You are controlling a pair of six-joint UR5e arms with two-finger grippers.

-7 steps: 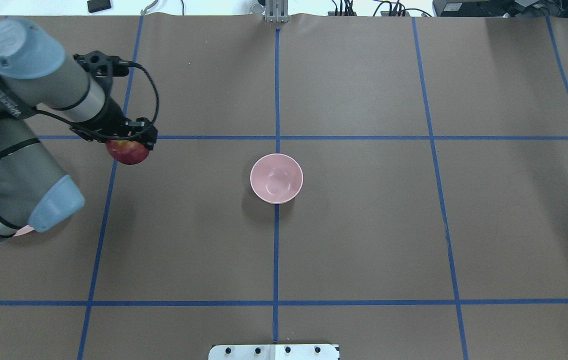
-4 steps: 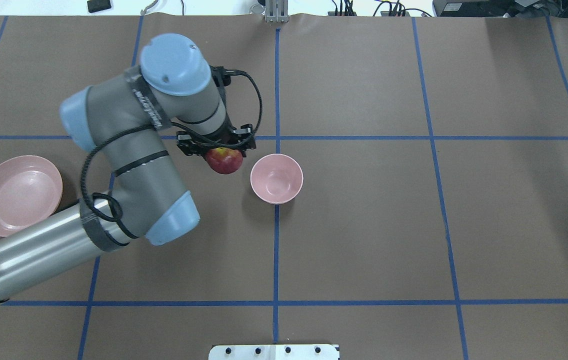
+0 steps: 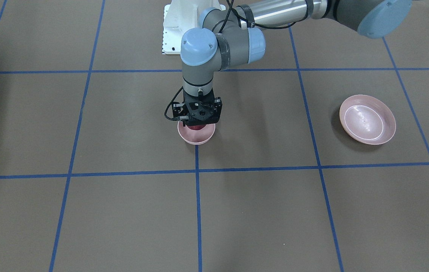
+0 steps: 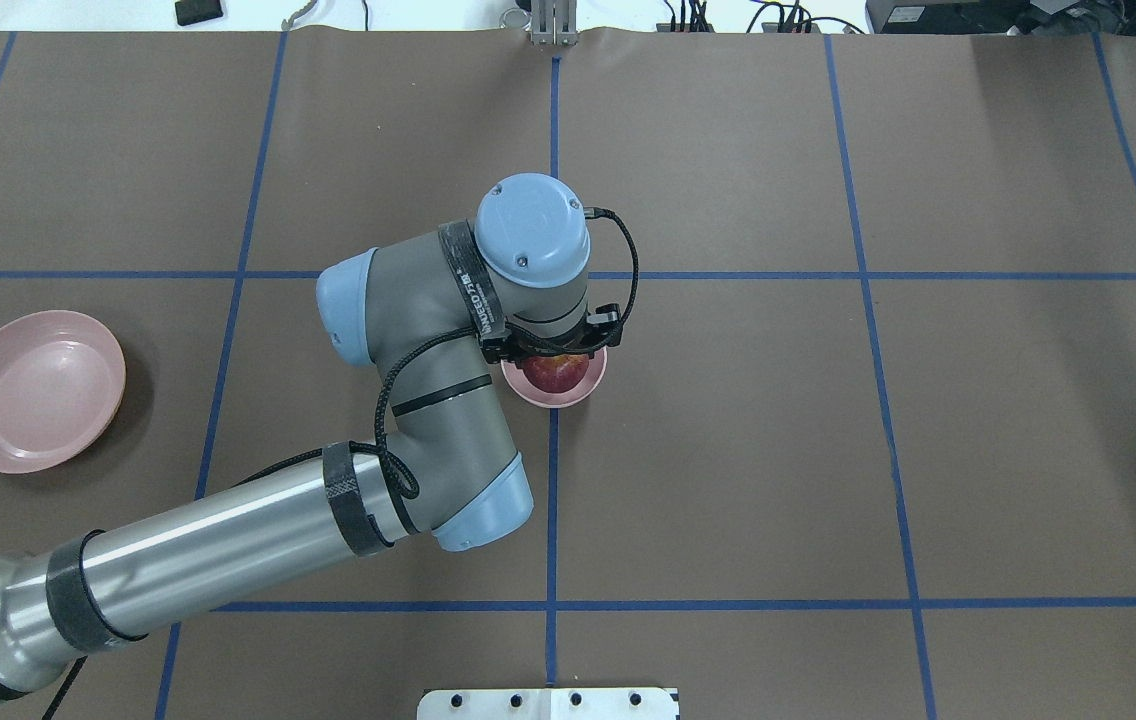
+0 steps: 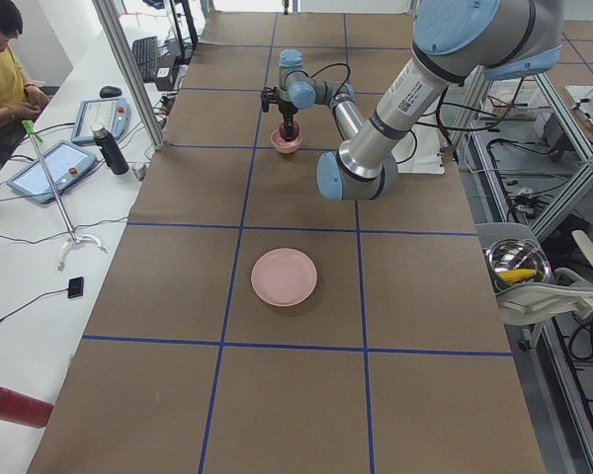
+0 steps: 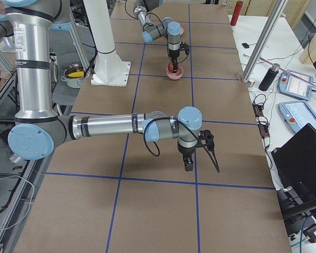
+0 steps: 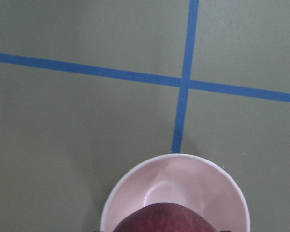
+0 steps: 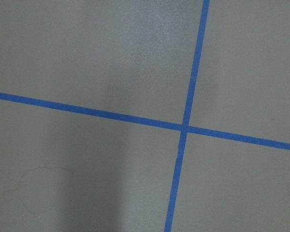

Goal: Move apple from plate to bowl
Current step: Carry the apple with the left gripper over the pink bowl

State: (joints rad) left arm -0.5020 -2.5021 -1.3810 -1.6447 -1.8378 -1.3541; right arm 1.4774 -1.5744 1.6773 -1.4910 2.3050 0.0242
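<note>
Two pink dishes on the brown table [image 3: 124, 211], well apart: small deep bowl [image 3: 195, 140] at a crossing of blue tape lines [image 3: 197, 196], wide shallow plate [image 3: 367, 120] off toward the robot's left side. Apple [image 4: 556, 372] away from the plate, down at the bowl.

Left pincer [image 3: 198, 121] pointing straight down over the bowl, closed on the apple. From overhead: red and yellow top of the apple peeking out beneath the wrist, inside the ring of the bowl's rim. From the front: only a dark-red sliver between pincer body and bowl, fingertips hidden. From the left wrist camera: dark-red curve of the apple at the bottom edge, covering the near part of the hollow, pale inner wall beyond it, tape crossing just past the far rim. Cannot tell in any view whether the apple touches the bowl's floor.

Right pincer [image 6: 203, 161] showing only from the table's right end, low over the table beside a tape line, well apart from bowl and plate; cannot tell there whether open or closed. Right wrist camera: nothing but table and one tape crossing.

From the left end: person in yellow [image 5: 2, 61] at a white side bench [image 5: 40, 257], two tablets [image 5: 54, 166] and a dark bottle [image 5: 109, 150] close by, red cylinder [image 5: 15, 407] at the near corner.
</note>
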